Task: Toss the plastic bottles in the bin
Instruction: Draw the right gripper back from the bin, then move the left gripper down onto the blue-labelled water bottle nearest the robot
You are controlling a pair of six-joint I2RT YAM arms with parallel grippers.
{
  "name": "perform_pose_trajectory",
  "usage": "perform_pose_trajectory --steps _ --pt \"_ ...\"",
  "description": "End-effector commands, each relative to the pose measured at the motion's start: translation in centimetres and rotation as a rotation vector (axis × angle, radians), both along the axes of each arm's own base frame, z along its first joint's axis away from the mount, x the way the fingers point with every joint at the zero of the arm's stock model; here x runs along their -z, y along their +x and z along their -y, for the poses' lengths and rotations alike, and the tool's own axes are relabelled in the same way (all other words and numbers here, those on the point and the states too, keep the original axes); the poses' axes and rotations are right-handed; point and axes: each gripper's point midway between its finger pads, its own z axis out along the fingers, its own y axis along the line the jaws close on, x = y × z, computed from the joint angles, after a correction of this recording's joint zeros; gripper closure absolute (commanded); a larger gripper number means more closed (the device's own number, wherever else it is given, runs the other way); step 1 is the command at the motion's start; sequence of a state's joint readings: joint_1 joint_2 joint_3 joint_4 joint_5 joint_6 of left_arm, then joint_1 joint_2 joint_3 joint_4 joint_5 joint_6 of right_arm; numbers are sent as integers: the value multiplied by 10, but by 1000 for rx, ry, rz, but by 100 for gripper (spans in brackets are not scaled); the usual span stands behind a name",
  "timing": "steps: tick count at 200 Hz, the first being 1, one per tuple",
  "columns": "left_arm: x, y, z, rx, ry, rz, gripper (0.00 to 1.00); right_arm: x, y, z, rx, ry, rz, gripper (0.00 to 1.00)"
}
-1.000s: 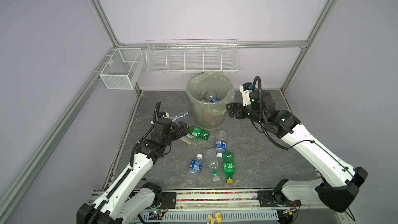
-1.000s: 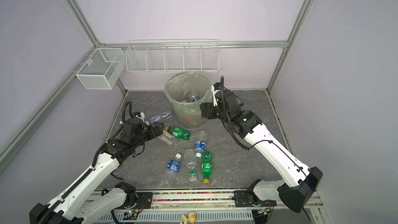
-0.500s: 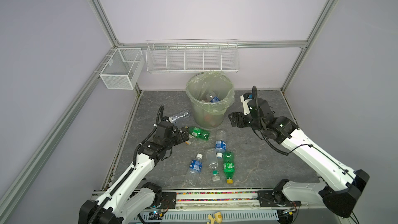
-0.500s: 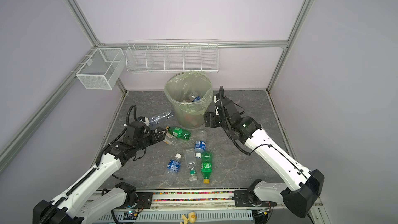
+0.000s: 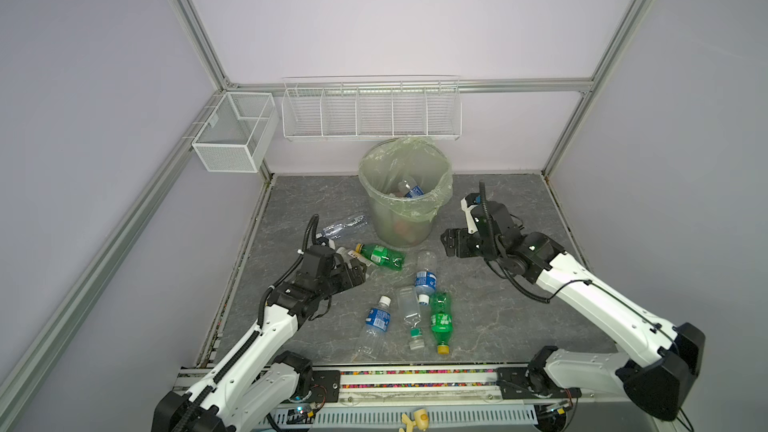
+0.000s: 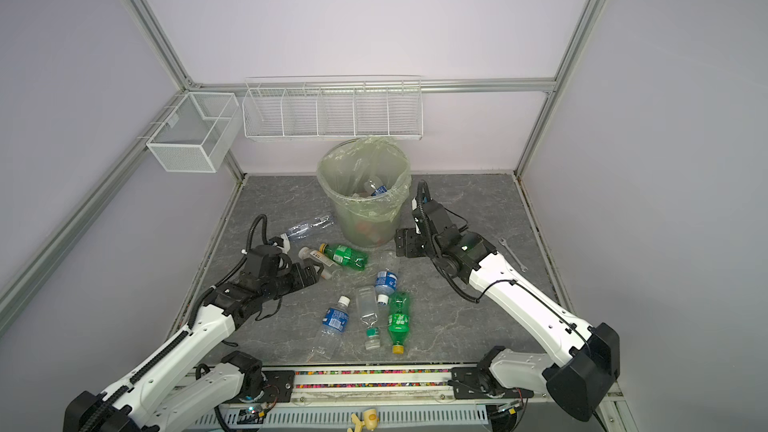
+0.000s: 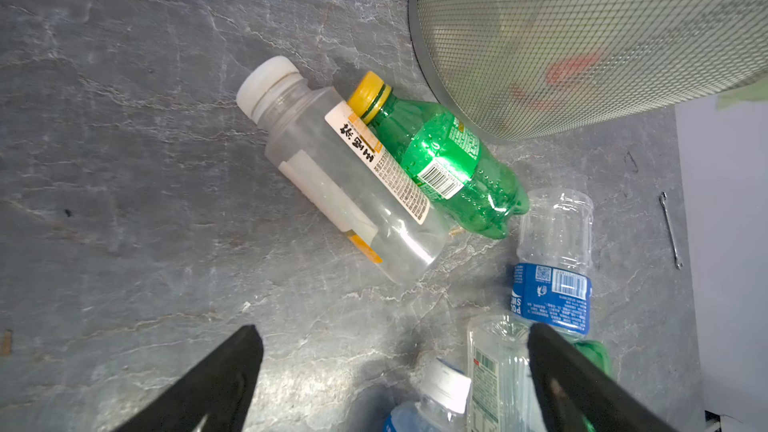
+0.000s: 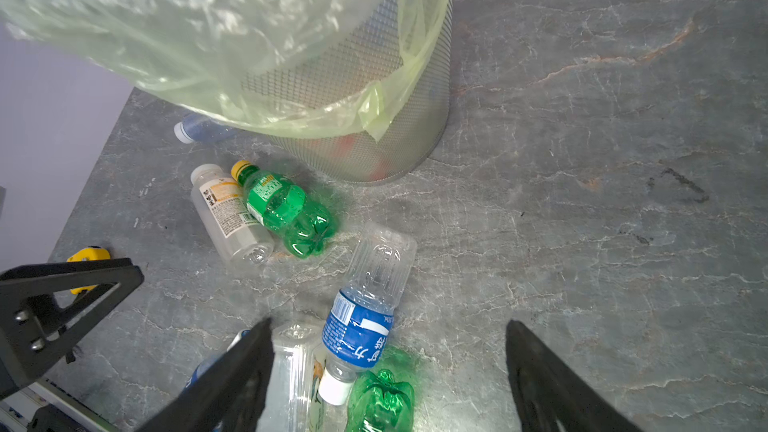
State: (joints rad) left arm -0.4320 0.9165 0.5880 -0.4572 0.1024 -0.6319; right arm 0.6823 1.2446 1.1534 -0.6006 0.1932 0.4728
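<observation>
lying beyond left end effector (image 7: 392, 328): clear bottle (image 7: 349, 184)

Your bin (image 8: 419, 118) has a fine metal mesh wall with a dull sheen, lined with a thin, crinkled, glossy green plastic bag (image 8: 187, 27). The green bottle (image 7: 449, 160) is shiny, dimpled plastic. The clear bottle (image 7: 353, 201) touching it is smooth plastic with a matt white cap and a printed label. Your floor (image 7: 124, 160) looks like matt grey veined stone. The long wall basket (image 5: 371, 112) and the small basket (image 5: 232, 135) are white-coated wire, 2 in all.
</observation>
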Motion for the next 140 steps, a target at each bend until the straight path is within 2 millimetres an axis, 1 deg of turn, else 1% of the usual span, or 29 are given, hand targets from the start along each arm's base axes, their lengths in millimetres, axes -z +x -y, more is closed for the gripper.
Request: perform_pose_trajectory --steps 1,27,41,86,124,140 --pt "-4 -6 -4 31 40 2 1 -2 -3 2 16 35 6 12" --pt "-3 -13 1 57 25 -3 1 0 -5 5 22 34 2 12" --pt "2 -16 5 78 38 -6 1 0 -5 6 26 30 6 12" --pt "8 -21 14 139 80 -43 1 1 -8 12 39 15 12 12" --pt "17 -35 27 183 72 -80 1 5 -11 16 46 11 -2 12" --pt "19 -38 29 189 66 -84 1 4 -12 16 47 19 1 12"
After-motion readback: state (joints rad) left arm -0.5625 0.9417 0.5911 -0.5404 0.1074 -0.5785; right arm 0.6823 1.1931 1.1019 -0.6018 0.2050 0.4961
